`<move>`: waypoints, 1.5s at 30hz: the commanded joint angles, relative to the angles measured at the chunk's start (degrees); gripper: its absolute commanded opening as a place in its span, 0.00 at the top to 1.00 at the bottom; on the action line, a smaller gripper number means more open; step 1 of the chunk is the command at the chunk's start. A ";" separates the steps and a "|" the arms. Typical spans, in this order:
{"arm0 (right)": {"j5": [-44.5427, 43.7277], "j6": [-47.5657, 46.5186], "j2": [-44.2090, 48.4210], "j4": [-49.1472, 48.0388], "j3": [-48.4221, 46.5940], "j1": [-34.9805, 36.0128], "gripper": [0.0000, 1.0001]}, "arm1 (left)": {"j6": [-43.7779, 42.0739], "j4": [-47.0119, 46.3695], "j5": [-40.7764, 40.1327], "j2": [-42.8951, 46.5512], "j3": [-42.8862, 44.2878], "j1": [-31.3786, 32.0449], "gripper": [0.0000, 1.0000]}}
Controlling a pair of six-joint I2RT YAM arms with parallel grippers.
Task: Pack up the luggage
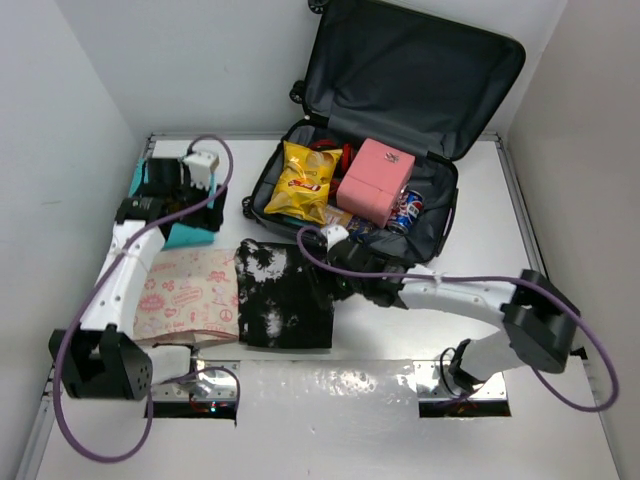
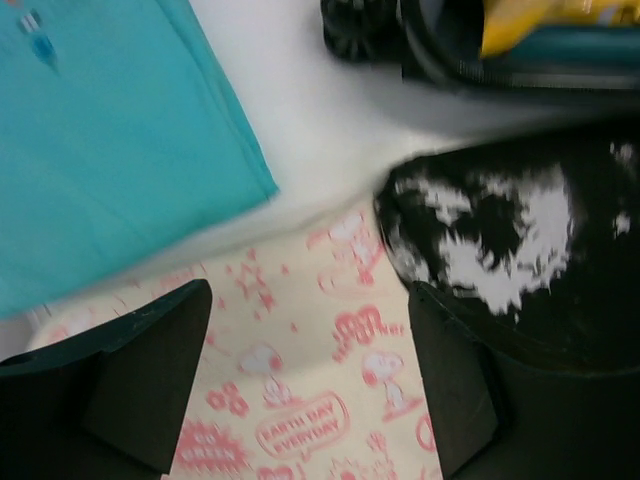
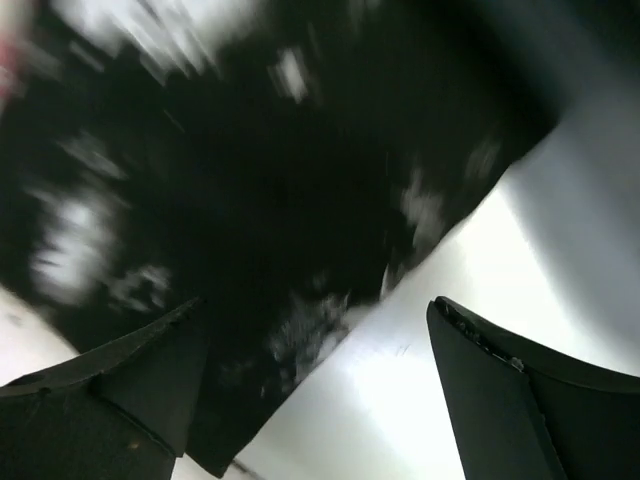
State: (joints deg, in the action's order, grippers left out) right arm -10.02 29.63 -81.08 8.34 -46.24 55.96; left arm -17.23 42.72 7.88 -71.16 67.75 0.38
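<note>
The luggage lies open at the back of the table, its lid leaning on the wall; its wheel shows in the left wrist view. Inside are a yellow chip bag, a pink box and a soda can. A black-and-white garment lies on the table in front. My right gripper stands open over its right edge, one finger above the garment, the other above bare table. My left gripper hovers open over the top edge of a cream cloth with pink prints, nothing between its fingers.
A teal folded cloth lies at the far left beneath the left wrist, also seen as the teal cloth next to the cream cloth. White walls close in on both sides and the back. The arm bases are at the near edge.
</note>
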 commanded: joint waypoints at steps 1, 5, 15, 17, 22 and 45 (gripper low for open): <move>-3.00 15.37 -3.19 -4.19 0.18 1.60 0.13 | 2.20 -3.34 0.29 6.64 -4.81 0.23 0.22; -2.81 23.00 -4.52 -7.88 3.94 1.60 0.06 | 3.00 -3.17 1.79 7.08 -4.90 0.32 0.22; 2.80 28.02 -17.71 -25.73 9.32 0.12 0.46 | 12.29 -6.15 1.70 7.17 -6.32 1.81 0.22; 2.82 30.39 -15.70 -28.36 14.30 -0.76 0.73 | 15.55 -5.81 1.87 7.43 -5.87 1.99 0.23; -2.97 31.20 -3.49 -26.72 26.00 -1.03 1.00 | 28.64 -7.47 10.04 7.96 -10.43 5.23 0.24; -5.45 31.11 19.83 -10.53 38.51 -0.95 0.24 | 42.45 -35.87 19.66 -6.80 -36.54 30.81 0.00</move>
State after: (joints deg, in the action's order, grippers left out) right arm -15.07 59.61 -58.76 -4.29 -10.48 54.89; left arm 22.50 14.59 27.62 -77.82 32.32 30.48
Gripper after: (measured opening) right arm 0.762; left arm 0.996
